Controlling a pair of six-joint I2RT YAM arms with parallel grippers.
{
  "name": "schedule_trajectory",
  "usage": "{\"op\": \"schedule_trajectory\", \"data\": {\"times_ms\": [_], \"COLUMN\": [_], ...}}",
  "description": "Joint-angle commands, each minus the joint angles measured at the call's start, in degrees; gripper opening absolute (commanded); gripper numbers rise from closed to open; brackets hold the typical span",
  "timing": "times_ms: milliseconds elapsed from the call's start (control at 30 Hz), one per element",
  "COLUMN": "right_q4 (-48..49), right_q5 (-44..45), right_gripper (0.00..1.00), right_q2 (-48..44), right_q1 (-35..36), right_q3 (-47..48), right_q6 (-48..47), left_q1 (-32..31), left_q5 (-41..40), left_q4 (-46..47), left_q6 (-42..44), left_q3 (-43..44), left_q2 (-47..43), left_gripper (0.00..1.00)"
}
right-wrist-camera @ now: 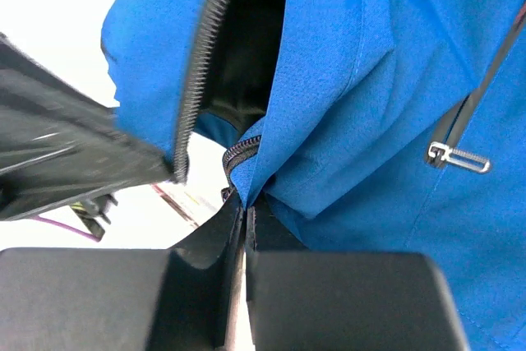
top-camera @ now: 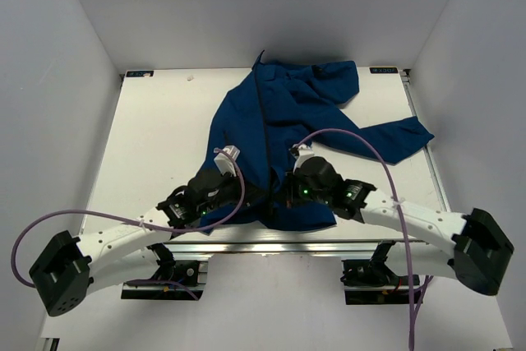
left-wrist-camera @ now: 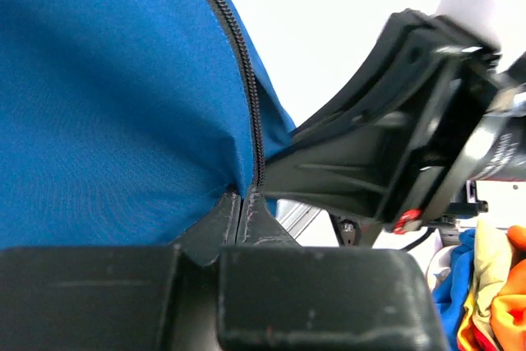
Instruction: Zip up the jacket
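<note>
I'm looking down at the white worktop (top-camera: 156, 137) with the blue jacket (top-camera: 279, 113) spread across its middle. The jacket's dark zip line runs from the far side toward me, one sleeve is thrown out to the right, and the hem lies at the near edge by the arm bases. Both arms reach in to that hem side by side, which I judge is to bring the two front edges together where the zip has to start. The left gripper (left-wrist-camera: 244, 207) is closed tight, pinching the bottom of one front edge just where the zipper teeth (left-wrist-camera: 245, 80) run down into its jaws. The right gripper (right-wrist-camera: 245, 213) is likewise clamped shut, on the lower corner of the other front edge. Black lining (right-wrist-camera: 246, 55) shows in the open gap between the edges. A small metal pull tab (right-wrist-camera: 457, 156) lies off to one side on the fabric, and I cannot tell whether it belongs to the main zip.
</note>
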Motion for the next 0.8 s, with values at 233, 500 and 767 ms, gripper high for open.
{"op": "schedule_trajectory", "data": {"times_ms": [233,500,767], "right_q4": [13.3,14.4,16.8], "right_q5": [-0.7,-4.4,-6.7], "right_gripper": [0.0,0.0,0.0], "right_q2": [-16.1,-15.8,-15.0], "right_q1": [-1.1,-1.1,-1.1], "right_q3": [-5.6,-5.4,-5.9], "right_q6": [-6.4,-7.9,-7.4], "left_q1": [-0.2,-0.2,-0.2], "left_q5": [2.7,2.6,3.1], "left_q4": [2.6,5.3,5.4], "left_q6": [-2.3,-3.6,-3.3], "left_q3": [-0.4,-0.6,-0.5], "left_q2": [-3.9,-5.6,-6.2], "left_gripper": [0.0,0.0,0.0]}}
